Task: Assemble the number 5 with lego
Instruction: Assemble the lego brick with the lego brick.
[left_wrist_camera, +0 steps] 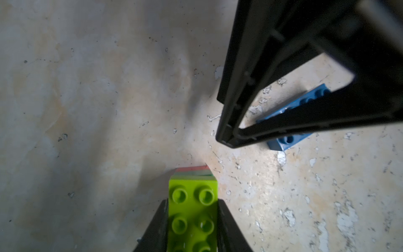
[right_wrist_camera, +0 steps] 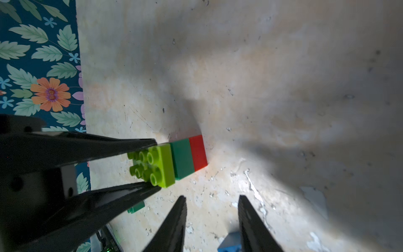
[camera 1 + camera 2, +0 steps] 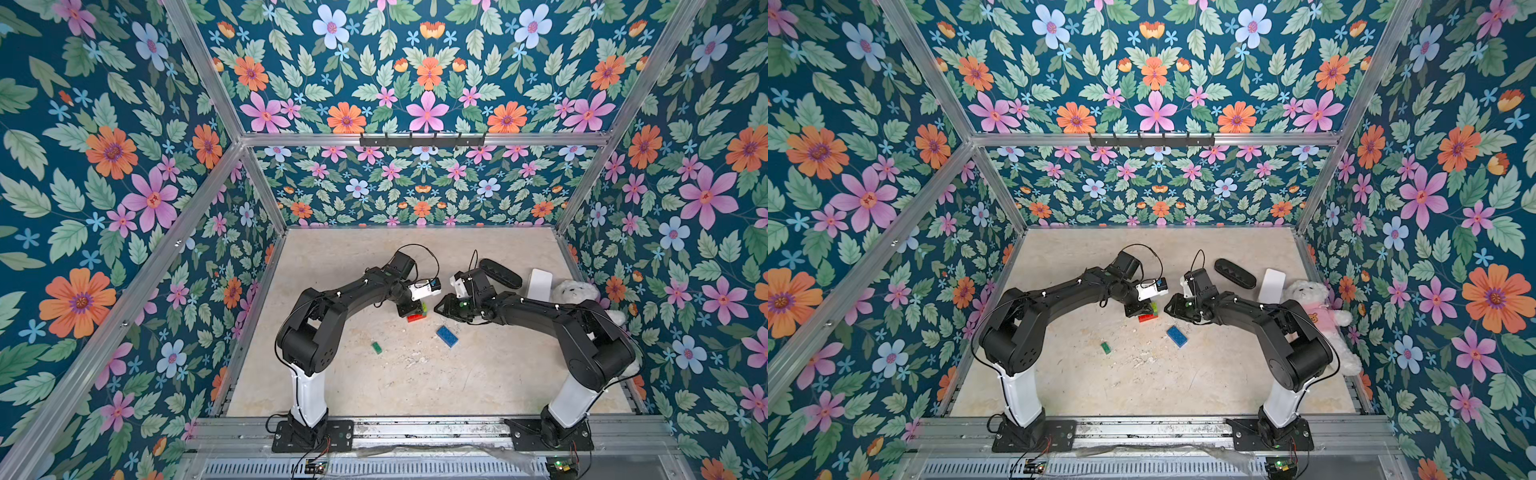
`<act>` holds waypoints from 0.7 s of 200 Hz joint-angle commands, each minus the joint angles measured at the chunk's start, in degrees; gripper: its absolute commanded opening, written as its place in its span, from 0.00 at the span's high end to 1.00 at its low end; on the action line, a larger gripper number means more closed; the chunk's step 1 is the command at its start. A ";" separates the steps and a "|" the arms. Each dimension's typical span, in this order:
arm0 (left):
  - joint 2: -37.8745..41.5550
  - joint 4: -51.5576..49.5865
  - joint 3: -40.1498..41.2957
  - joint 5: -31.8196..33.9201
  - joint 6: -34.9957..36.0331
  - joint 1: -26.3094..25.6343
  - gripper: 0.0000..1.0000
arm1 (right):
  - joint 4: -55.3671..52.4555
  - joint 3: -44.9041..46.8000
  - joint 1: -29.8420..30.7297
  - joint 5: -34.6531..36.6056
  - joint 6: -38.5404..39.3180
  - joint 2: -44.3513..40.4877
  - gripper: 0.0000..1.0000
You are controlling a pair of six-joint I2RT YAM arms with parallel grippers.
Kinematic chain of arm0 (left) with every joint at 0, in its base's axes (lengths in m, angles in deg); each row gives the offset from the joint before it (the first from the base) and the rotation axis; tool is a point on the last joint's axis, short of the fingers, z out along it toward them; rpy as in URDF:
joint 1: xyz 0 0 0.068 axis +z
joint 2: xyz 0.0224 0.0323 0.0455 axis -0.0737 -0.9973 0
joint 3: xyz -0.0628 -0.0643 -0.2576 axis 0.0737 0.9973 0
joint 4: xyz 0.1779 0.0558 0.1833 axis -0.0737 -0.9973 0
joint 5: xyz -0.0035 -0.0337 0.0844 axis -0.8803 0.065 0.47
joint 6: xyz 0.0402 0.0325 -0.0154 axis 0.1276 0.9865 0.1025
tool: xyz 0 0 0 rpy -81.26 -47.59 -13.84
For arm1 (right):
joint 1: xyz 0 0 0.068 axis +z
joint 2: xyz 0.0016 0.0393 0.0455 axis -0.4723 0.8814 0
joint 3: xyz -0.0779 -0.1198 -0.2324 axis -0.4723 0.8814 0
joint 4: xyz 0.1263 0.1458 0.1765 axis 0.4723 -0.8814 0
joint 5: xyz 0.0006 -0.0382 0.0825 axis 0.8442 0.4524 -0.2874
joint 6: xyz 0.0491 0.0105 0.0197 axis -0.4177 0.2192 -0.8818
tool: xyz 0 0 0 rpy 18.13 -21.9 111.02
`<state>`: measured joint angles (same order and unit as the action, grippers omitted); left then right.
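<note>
Small dark green brick (image 3: 377, 348) lies loose on the worktop (image 3: 415, 382), blue brick (image 3: 447, 336) beyond it. Right tool (image 2: 212, 197) stands released and empty near the blue brick. Left tool (image 1: 193, 201) is clenched on the lime-green brick (image 1: 193, 185), stacked on a green brick (image 2: 182, 159) and a red brick (image 2: 198, 152).

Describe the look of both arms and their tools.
The left arm and right arm match: glossy black jointed links, a white lower segment, a black base plate. A thin black cable loops over each wrist beside a white camera block. The left tool and right tool have slim, tapering black fingers.
</note>
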<state>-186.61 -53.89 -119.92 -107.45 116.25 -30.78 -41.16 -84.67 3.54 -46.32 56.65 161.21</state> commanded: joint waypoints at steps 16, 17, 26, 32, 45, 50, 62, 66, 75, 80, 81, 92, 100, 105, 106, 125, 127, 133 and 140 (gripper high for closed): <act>-0.24 -0.89 0.39 1.62 -1.24 -0.06 0.98 | 2.45 -1.92 0.09 -2.96 -0.52 1.31 0.57; -0.24 -0.89 0.39 1.66 -1.27 -0.06 0.98 | 2.46 -2.01 0.05 -3.04 -0.56 1.39 0.57; -0.33 -1.02 0.43 1.65 -1.24 -0.14 0.98 | 3.03 -2.41 0.09 -3.86 -0.65 2.21 0.57; -0.41 -1.19 0.19 1.71 -1.14 -0.14 0.99 | 3.81 -2.45 0.07 -4.67 -1.02 2.55 0.57; -0.63 -1.46 0.03 1.88 -1.07 -0.16 0.99 | 5.33 -2.44 0.05 -5.69 -1.72 3.32 0.57; -0.72 -1.58 -0.08 1.98 -1.08 -0.18 0.99 | 5.44 -2.59 0.03 -5.75 -1.85 3.61 0.57; -0.81 -1.77 -0.30 1.97 -1.10 -0.24 0.99 | 6.39 -2.63 0.09 -6.62 -2.07 4.13 0.57; -0.85 -1.83 -0.30 1.97 -1.03 -0.20 0.99 | 6.93 -2.50 0.05 -6.95 -2.24 4.13 0.57; -0.93 -1.85 -0.49 2.05 -1.11 -0.33 0.99 | 8.06 -2.21 0.02 -7.82 -2.59 4.04 0.57; -1.02 -1.92 -0.58 2.06 -1.12 -0.31 0.99 | 8.58 -2.11 0.01 -8.16 -2.77 4.10 0.57; -1.02 -1.98 -0.62 2.10 -1.12 -0.32 0.99 | 8.68 -2.10 0.05 -8.19 -2.74 4.10 0.57; -1.36 -2.66 -1.15 2.47 -1.12 -0.45 0.99 | 9.05 -2.18 0.08 -8.72 -2.78 4.16 0.57; -1.34 -2.97 -1.37 2.53 -1.12 -0.49 0.99 | 9.12 -2.32 0.01 -8.75 -2.79 4.10 0.57; -1.31 -2.91 -1.38 2.58 -1.21 -0.53 0.99 | 8.96 -2.48 0.01 -8.67 -2.80 4.18 0.57; -1.30 -2.91 -1.38 2.58 -1.21 -0.56 0.99 | 8.87 -2.51 0.01 -8.57 -2.76 4.18 0.57; -1.04 -2.91 -1.40 2.65 -1.68 -0.59 0.99 | 6.81 -3.86 -0.05 -7.85 -1.87 5.45 0.58; -1.05 -2.95 -1.43 2.71 -1.76 -0.59 0.99 | 6.71 -3.92 -0.05 -7.86 -1.78 5.71 0.58; -0.99 -3.00 -1.46 3.00 -2.03 -0.68 0.99 | 6.61 -4.07 -0.04 -7.91 -1.82 6.10 0.58; -0.87 -3.00 -1.38 3.25 -2.34 -0.74 0.99 | 6.61 -4.10 0.00 -7.87 -1.77 6.45 0.59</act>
<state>-187.59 -53.61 -121.30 -106.23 114.46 -31.30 -35.34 -87.93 3.45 -53.57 53.94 166.55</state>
